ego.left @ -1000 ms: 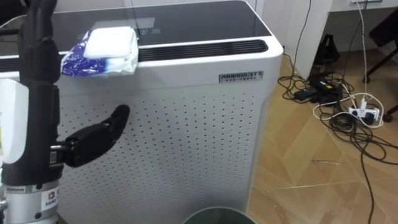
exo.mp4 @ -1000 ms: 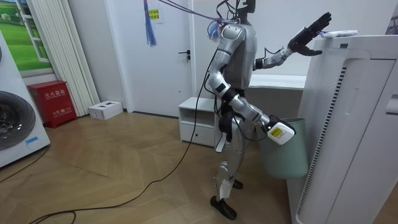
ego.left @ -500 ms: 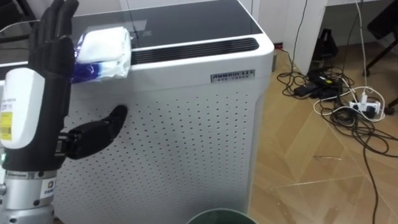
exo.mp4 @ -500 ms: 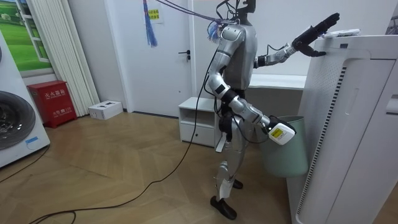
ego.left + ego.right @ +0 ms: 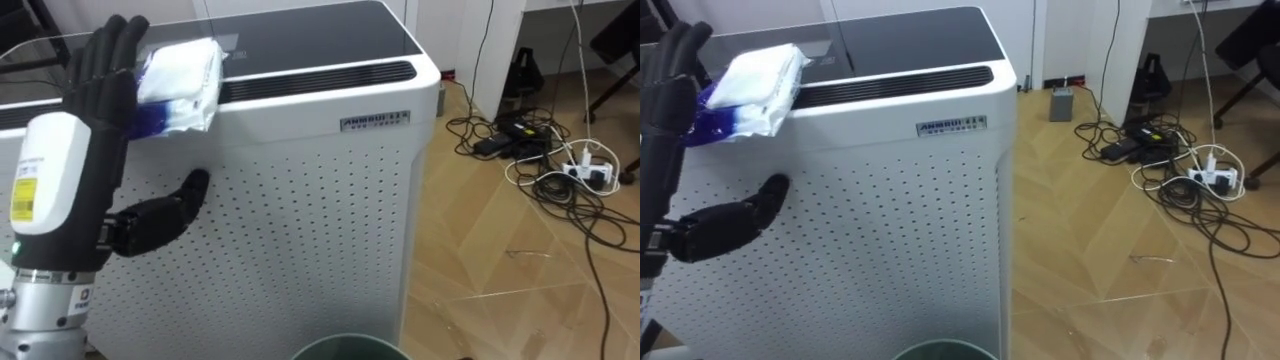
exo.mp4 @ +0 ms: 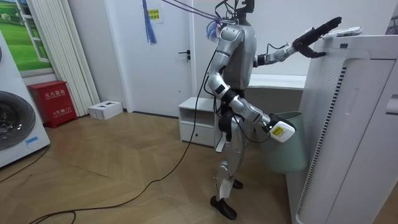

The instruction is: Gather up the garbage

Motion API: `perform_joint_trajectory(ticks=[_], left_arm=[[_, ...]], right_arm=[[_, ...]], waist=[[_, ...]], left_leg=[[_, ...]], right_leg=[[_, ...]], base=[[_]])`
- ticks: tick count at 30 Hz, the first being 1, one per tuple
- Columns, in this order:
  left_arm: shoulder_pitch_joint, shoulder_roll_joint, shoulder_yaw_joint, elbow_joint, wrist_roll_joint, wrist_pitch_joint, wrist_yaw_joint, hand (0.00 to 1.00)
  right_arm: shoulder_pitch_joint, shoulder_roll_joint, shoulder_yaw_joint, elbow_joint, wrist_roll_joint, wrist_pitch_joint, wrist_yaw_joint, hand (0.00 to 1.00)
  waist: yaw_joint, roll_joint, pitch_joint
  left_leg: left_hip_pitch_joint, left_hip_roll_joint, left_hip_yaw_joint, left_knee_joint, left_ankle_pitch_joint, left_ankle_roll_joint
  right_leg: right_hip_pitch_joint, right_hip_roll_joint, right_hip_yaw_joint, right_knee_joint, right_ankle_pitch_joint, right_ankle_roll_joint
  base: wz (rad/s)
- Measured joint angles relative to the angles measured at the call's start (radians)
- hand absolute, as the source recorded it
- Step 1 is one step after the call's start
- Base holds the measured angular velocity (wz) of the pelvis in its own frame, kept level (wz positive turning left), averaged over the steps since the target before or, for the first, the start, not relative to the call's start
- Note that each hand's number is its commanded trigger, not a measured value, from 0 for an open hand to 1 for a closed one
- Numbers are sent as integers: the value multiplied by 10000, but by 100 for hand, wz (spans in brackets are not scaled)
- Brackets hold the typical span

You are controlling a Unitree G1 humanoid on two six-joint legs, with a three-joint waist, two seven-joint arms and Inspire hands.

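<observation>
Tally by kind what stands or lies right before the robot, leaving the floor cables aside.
White-and-blue packet: 1
White perforated appliance: 1
Green bin: 1
Total: 3

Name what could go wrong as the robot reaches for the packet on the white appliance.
The left hand is beside the packet with straight fingers, so it may push it along the appliance's smooth dark top instead of grasping it. The packet lies at the front edge; a nudge could drop it beside the green bin.
</observation>
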Motion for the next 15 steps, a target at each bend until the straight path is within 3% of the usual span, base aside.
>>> perform_joint_trajectory(ticks=[3, 4, 6, 7, 15], left_arm=[[-31, 402, 0, -22, 1, -2, -238, 0], [-37, 428, 0, -22, 2, -2, -284, 27], [-37, 461, 0, -44, 3, 0, -424, 92], [-43, 467, 0, -51, 3, 0, -464, 100], [-275, 781, 15, -204, 4, 182, -893, 100]], right_arm=[[-1, -15, 0, 0, 0, 0, 27, 100], [-2, -26, 0, -1, 0, 0, 28, 100], [-2, -34, 1, -8, -67, 0, 36, 100], [-2, -35, 1, -14, -70, 0, 37, 100], [2, -71, 12, -220, -75, 0, 23, 100]], waist=[[-5, 27, 17], [-4, 41, 25], [-1, 105, 28], [-2, 125, 24], [-12, 221, 15]], left_leg=[[-9, -2, 0, -12, 0, 0], [-10, -3, 0, -14, 0, 0], [-18, -5, 0, -18, 0, 1], [-16, -5, 0, -15, 0, 1], [-30, -13, -1, 0, 10, 16]], right_leg=[[9, -1, 2, -5, 2, 3], [14, -2, 2, -6, 2, 4], [12, -2, 4, -5, 0, 8], [9, -2, 4, -5, 0, 8], [-4, -16, -9, 3, 2, 11]], base=[[0], [0], [0], [0], [0]])
